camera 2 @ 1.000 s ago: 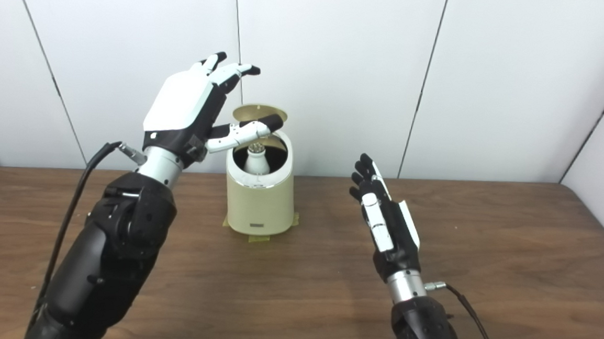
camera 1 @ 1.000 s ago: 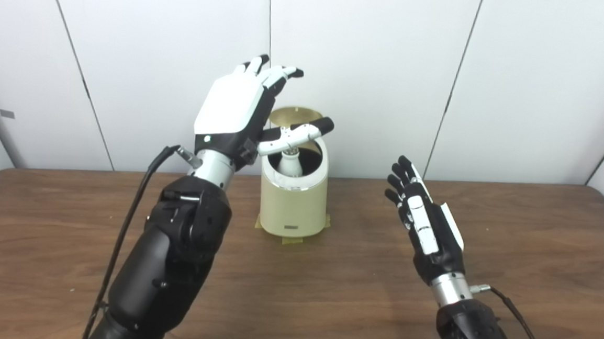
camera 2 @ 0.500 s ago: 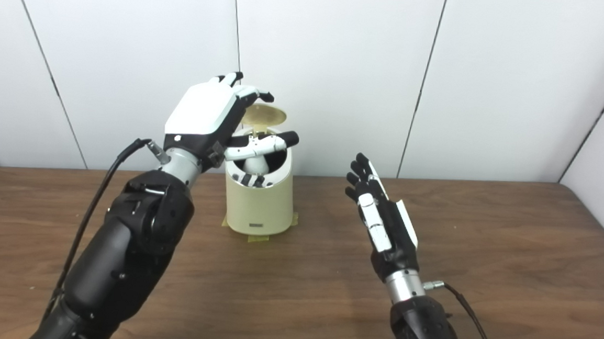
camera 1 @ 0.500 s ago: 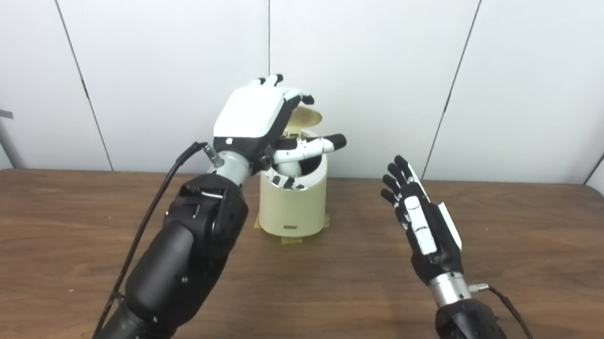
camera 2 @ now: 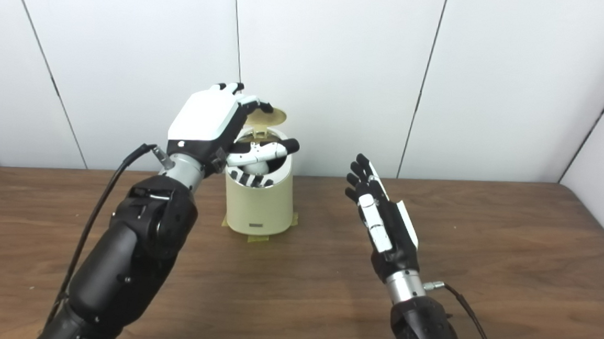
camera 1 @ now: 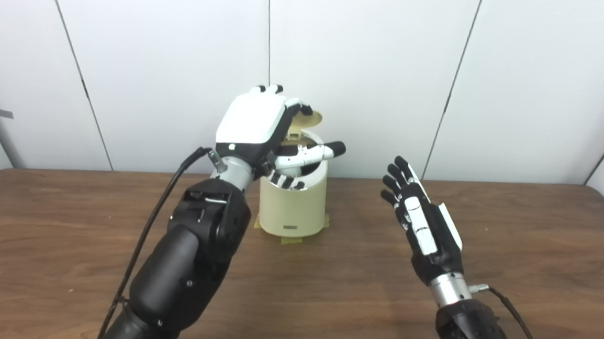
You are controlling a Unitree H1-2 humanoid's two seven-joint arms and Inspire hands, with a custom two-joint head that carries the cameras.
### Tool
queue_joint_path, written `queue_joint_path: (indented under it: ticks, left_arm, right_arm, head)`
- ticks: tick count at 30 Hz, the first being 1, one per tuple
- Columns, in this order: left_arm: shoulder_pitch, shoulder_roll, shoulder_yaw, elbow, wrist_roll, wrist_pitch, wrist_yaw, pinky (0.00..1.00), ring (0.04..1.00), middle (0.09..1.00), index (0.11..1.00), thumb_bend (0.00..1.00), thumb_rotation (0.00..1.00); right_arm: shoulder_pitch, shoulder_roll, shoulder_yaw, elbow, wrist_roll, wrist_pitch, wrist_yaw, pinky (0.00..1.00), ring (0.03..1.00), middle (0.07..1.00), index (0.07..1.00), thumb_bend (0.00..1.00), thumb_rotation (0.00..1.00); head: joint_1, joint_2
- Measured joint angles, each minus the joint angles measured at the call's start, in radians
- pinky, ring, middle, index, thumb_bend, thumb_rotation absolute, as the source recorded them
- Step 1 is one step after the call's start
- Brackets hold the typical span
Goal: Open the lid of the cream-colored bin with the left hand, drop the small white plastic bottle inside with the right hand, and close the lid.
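The cream-colored bin (camera 1: pixel 292 205) stands at the back middle of the table. Its round lid (camera 1: pixel 309 118) is tilted up at the rear, standing open behind the opening. My left hand (camera 1: pixel 255 124) hovers over the bin, fingers curled onto the lid's top edge and thumb stretched across the opening; it holds nothing. The small white bottle lies inside the bin, almost wholly hidden behind the thumb. My right hand (camera 1: pixel 422 224) is open to the right of the bin, palm turned inward, fingers up, empty.
The brown wooden table (camera 1: pixel 513 229) runs back to white wall panels just behind the bin. Yellow tape (camera 1: pixel 291 239) shows at the bin's base. A black cable hangs from each wrist.
My left hand has dropped from high above the bin down onto the lid, and the lid has hardly moved. The right hand has barely moved.
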Motion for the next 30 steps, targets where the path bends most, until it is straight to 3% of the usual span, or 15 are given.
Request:
queue_joint_path:
  ticks: [11,20,30]
  left_arm:
    - [0.014,-0.003,0.031,0.000,-0.078,-0.041,0.026,1.00,0.970,0.817,0.782,0.79,0.91]
    - [0.018,-0.002,0.027,0.000,-0.081,-0.059,0.042,1.00,0.983,0.835,0.856,0.80,0.90]
    - [0.019,-0.003,0.028,0.000,-0.099,-0.066,0.055,1.00,0.819,0.797,0.858,0.77,0.90]
  right_arm:
    - [0.000,0.001,0.000,0.000,-0.002,0.000,0.000,0.92,0.949,0.969,0.969,0.23,0.83]
    - [0.000,0.002,0.001,0.002,-0.003,-0.001,0.000,0.92,0.947,0.968,0.969,0.25,0.84]
    - [0.000,0.003,0.001,0.002,-0.004,-0.001,0.000,0.91,0.943,0.962,0.964,0.25,0.83]
  head:
    - [-0.002,-0.003]
    - [-0.005,-0.005]
    - [-0.003,-0.002]
